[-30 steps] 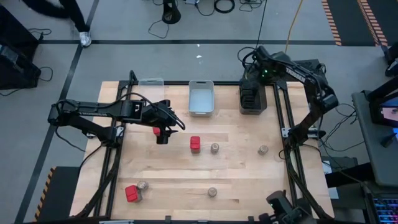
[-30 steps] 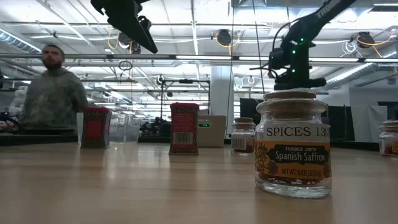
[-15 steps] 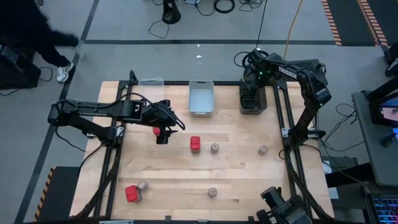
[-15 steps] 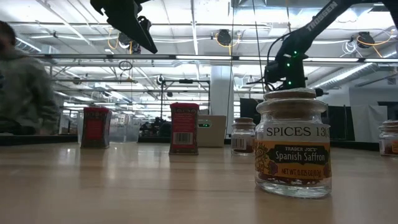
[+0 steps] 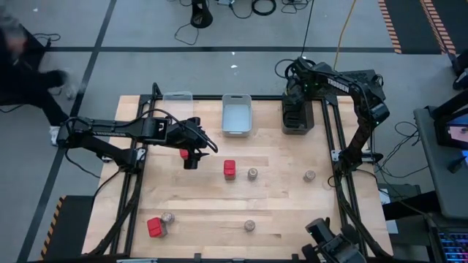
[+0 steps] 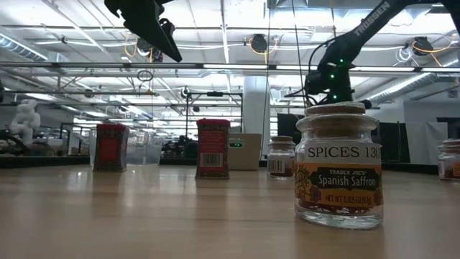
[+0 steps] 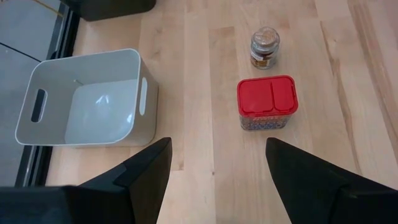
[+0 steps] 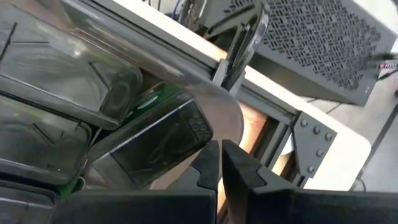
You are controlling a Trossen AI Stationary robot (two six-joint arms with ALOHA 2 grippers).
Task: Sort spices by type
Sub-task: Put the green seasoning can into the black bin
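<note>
Judging by its look, we take the red box (image 5: pixel 229 169) at mid-frame of the high view for a light, stiff plastic tub with a slick lid, best pinched across its flat sides. Round jars (image 5: pixel 252 174) stand beside it and lower down on the tabletop (image 5: pixel 278 208). Our left gripper (image 5: pixel 191 160) hangs left of the box, jaws apart and holding nothing. Our right gripper (image 5: pixel 295 91), jaws shut, has swung slightly over the dark bin (image 5: pixel 296 126) at upper right, and the person (image 5: pixel 25 66) has shifted along the left edge.
</note>
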